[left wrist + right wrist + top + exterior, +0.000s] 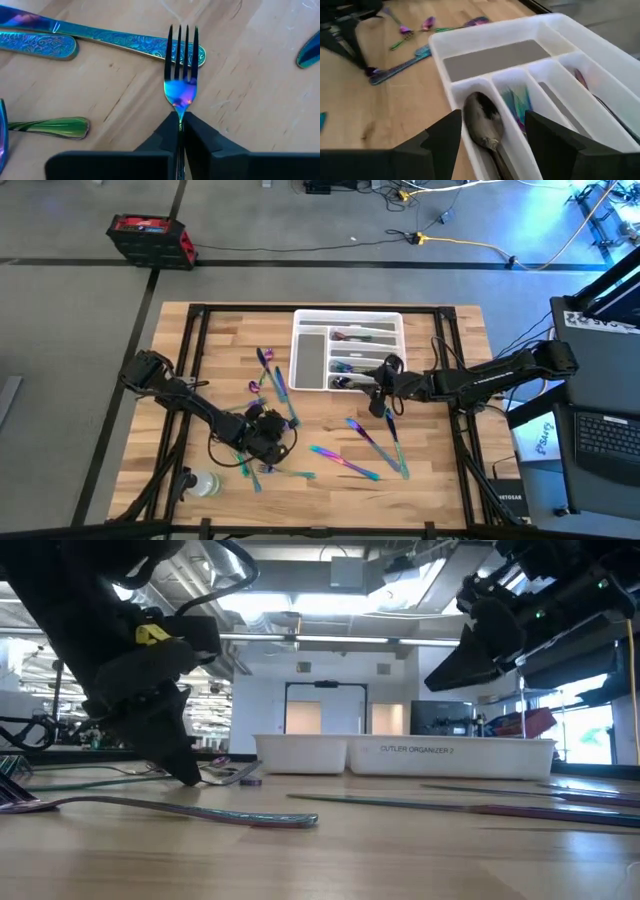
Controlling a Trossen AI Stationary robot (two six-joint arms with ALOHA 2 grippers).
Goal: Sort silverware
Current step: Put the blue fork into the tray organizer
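Observation:
My left gripper (262, 448) is down at the table's near left among loose silverware, shut on a rainbow fork (181, 85). The fork's tines point away from the fingers and overlap the handle end of another piece (150, 47). My right gripper (492, 145) hovers open over the near right corner of the white tray (300, 330). A spoon (482, 122) lies in the tray compartment below the gap between its fingers. More pieces lie in the neighbouring compartments (517, 102). My left gripper pinches the fork's neck (180, 119), just behind the head, between its two fingertips. The fingers slant down from above and lie along the fork. The handle is hidden behind the fingers. Whether the fork is clear of the table, I cannot tell.
Loose silverware lies left of the tray (270, 370), in the table's near middle (345, 463) and toward the near right (395, 445). A clear plastic bottle (203, 483) lies at the near left corner. Black frame rails (455, 380) run along both table sides.

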